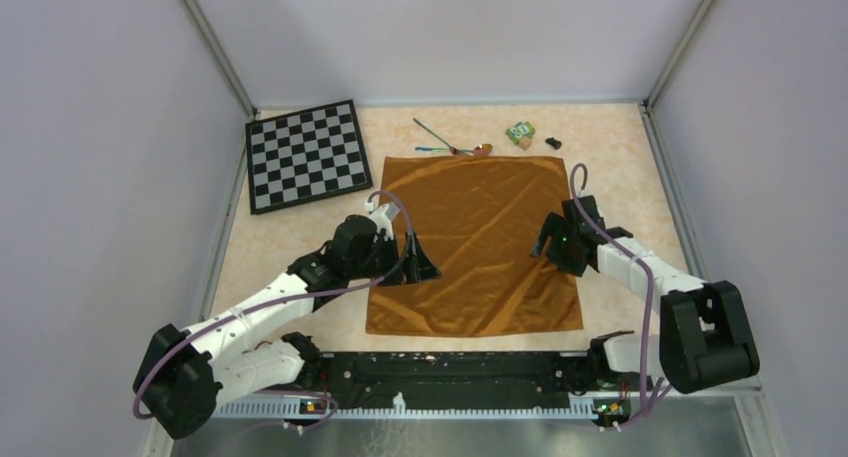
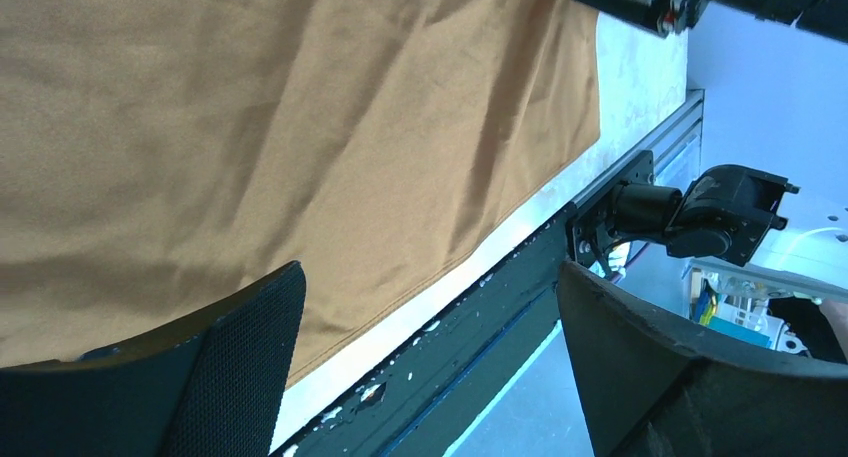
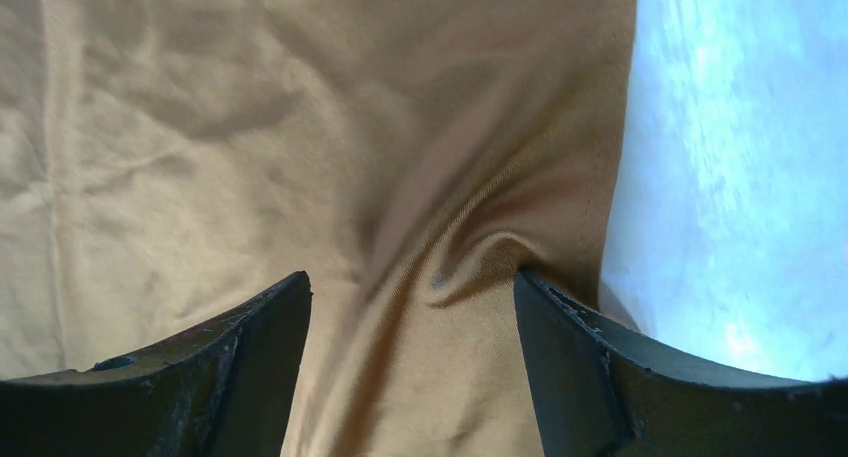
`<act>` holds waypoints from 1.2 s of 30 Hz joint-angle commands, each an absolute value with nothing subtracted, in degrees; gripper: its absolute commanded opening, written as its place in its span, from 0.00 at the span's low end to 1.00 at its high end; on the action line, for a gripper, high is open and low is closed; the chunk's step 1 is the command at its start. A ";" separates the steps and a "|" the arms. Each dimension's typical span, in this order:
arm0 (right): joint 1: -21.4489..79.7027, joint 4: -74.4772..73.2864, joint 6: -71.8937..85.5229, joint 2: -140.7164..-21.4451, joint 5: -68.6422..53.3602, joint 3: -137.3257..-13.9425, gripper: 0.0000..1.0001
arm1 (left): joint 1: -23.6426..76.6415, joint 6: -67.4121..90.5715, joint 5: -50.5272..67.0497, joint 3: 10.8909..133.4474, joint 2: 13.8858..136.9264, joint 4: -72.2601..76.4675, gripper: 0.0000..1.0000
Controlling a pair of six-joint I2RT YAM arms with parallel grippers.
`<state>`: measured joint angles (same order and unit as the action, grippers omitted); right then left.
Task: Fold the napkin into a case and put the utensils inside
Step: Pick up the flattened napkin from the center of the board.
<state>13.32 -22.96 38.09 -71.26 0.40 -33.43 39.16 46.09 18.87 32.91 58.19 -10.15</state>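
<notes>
At side edges of napkin [image 1: 475, 242], left pincer [image 1: 420, 262] and right pincer [image 1: 549, 241] gape wide, holding nothing

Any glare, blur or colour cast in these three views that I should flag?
Top view: evenly lit, sharp, soft sheen on the napkin. Left wrist: table washed out white beside the napkin. Right wrist: table blown out bluish and blurred.
</notes>
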 commanded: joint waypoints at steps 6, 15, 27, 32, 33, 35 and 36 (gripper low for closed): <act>13.23 -19.76 31.82 -80.53 6.23 -41.62 0.73 | 39.22 42.34 17.44 36.46 57.01 -11.98 0.99; 11.63 -53.89 44.60 -73.73 16.50 -47.45 0.74 | 39.13 41.82 18.38 35.76 57.54 -9.07 0.99; 5.97 -60.25 52.62 -72.13 15.90 -39.91 0.59 | 38.52 40.70 17.80 36.10 55.39 -10.47 0.99; 4.50 -56.39 53.65 -69.53 11.63 -35.01 0.57 | 38.01 40.09 17.60 36.44 54.58 -11.66 0.99; 4.51 -55.78 53.87 -68.51 11.14 -34.44 0.54 | 37.97 39.96 17.57 36.50 54.50 -11.76 0.99; 4.40 -55.06 54.10 -67.24 10.97 -33.59 0.53 | 37.90 39.68 17.48 36.75 54.76 -11.93 0.99; 4.40 -55.02 54.09 -67.05 11.25 -33.38 0.53 | 37.81 39.60 17.55 36.87 54.94 -12.10 0.99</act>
